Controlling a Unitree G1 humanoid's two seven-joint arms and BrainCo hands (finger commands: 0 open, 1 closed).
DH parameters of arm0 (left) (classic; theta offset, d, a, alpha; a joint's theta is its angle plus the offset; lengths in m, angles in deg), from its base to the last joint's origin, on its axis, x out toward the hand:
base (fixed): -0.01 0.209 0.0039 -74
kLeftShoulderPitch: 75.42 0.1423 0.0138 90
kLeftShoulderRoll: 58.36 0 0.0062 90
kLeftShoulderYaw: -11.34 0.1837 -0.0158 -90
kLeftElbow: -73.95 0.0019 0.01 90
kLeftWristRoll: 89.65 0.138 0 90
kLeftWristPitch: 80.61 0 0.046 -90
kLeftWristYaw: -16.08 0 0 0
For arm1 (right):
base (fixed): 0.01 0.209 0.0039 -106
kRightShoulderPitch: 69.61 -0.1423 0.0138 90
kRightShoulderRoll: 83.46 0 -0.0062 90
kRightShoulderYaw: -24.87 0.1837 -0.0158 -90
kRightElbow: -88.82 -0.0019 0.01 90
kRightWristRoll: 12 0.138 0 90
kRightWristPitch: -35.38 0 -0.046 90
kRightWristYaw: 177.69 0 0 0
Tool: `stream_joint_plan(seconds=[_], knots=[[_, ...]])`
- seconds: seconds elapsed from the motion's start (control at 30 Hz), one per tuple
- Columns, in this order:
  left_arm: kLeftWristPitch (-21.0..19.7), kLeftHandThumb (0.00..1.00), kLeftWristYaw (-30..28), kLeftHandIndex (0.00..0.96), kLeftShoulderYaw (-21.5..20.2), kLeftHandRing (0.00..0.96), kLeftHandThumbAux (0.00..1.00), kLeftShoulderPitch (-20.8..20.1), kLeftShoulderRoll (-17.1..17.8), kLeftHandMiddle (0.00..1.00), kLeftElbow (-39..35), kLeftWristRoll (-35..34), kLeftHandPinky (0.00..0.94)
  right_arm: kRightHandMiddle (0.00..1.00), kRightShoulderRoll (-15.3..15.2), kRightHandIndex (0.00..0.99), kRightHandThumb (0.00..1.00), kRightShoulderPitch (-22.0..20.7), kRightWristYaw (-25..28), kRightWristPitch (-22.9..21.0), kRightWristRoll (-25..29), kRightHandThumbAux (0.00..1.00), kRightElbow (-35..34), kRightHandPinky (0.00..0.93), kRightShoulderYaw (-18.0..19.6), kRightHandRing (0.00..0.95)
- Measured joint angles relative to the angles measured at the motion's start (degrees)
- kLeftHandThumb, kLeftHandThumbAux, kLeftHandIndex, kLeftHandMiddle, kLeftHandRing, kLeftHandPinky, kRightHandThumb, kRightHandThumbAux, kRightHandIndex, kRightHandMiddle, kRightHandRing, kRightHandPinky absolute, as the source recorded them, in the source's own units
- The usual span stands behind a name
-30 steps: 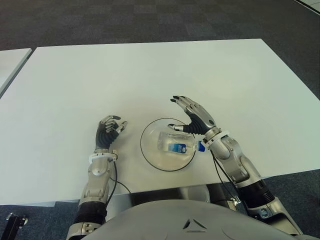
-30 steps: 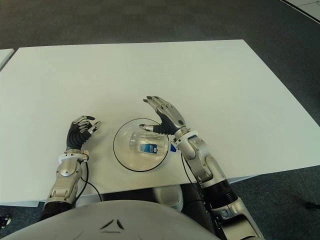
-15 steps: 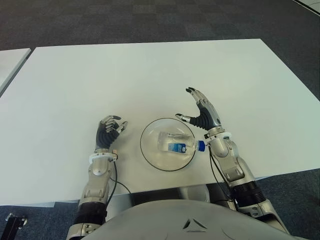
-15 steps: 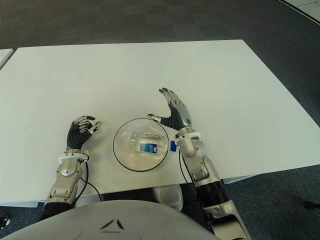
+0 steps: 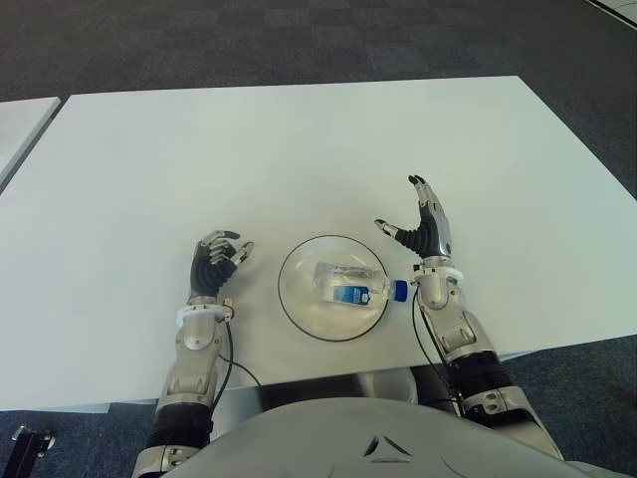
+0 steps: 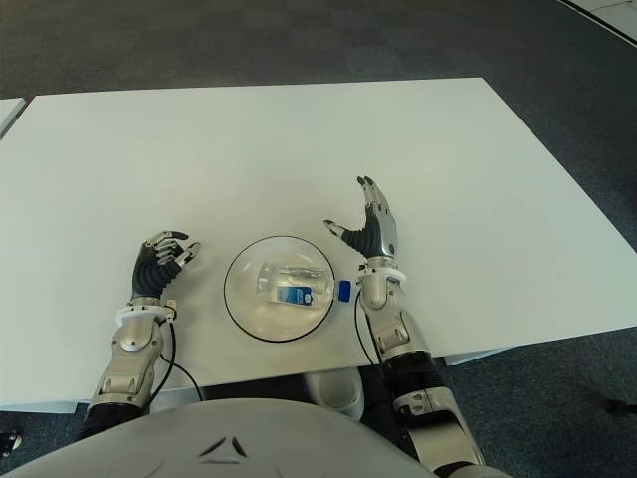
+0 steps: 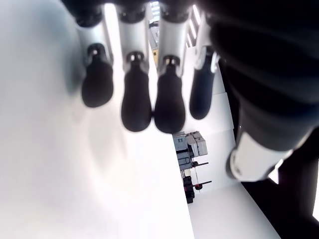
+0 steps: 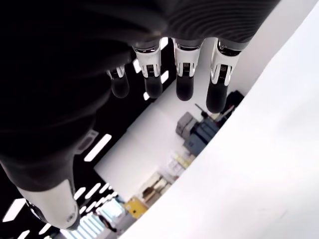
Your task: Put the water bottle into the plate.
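Note:
A clear water bottle [image 5: 348, 284] with a blue label lies on its side in the glass plate [image 5: 299, 309], its blue cap [image 5: 399, 290] poking over the plate's right rim. My right hand [image 5: 423, 227] is just right of the plate, fingers spread and pointing up, holding nothing. My left hand [image 5: 214, 261] shows left of the plate with its fingers curled and empty.
The white table [image 5: 299, 149] stretches far behind the plate. Its front edge runs just below both forearms. A second white table's corner [image 5: 20, 124] shows at the far left, across a gap of dark carpet.
My right hand has drawn back to the right, off the plate. The bottle stays lying in the plate. The left hand has not moved.

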Motion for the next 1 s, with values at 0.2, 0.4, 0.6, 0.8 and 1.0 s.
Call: stream_joint_plan(seconds=[0.2, 0.4, 0.6, 0.8, 1.0], knots=[[0.21, 0.706, 0.0, 0.438, -0.03, 0.709, 0.715, -0.06, 0.0, 0.737, 0.12, -0.11, 0.709, 0.187, 2.25, 0.157, 0.464, -0.05, -0.45, -0.44, 3.2, 0.78, 0.27, 0.37, 1.36, 0.242], [0.67, 0.705, 0.0, 0.438, -0.04, 0.712, 0.715, -0.06, 0.01, 0.738, 0.38, -0.17, 0.709, 0.302, 3.21, 0.241, 0.492, 0.01, 1.32, 0.86, 7.81, 0.853, 0.87, 0.493, 2.78, 0.364], [0.76, 0.704, 0.0, 0.438, -0.01, 0.716, 0.716, -0.2, 0.12, 0.743, 0.63, -0.04, 0.716, 0.388, 2.91, 0.393, 0.677, -0.91, 2.87, 4.33, 12.1, 0.748, 6.61, 0.512, 4.64, 0.437], [0.75, 0.706, 0.0, 0.438, -0.09, 0.713, 0.714, -0.22, 0.11, 0.739, 0.68, -0.06, 0.702, 0.429, 2.59, 0.41, 0.693, -1.0, 4.63, 5.35, 14.82, 0.738, 10.04, 0.536, 5.86, 0.478], [0.75, 0.707, 0.0, 0.438, -0.07, 0.707, 0.714, -0.23, 0.11, 0.732, 0.72, -0.15, 0.689, 0.448, 2.54, 0.415, 0.694, -1.07, 8.49, 6.43, 17.31, 0.737, 10.49, 0.555, 6.02, 0.507]])
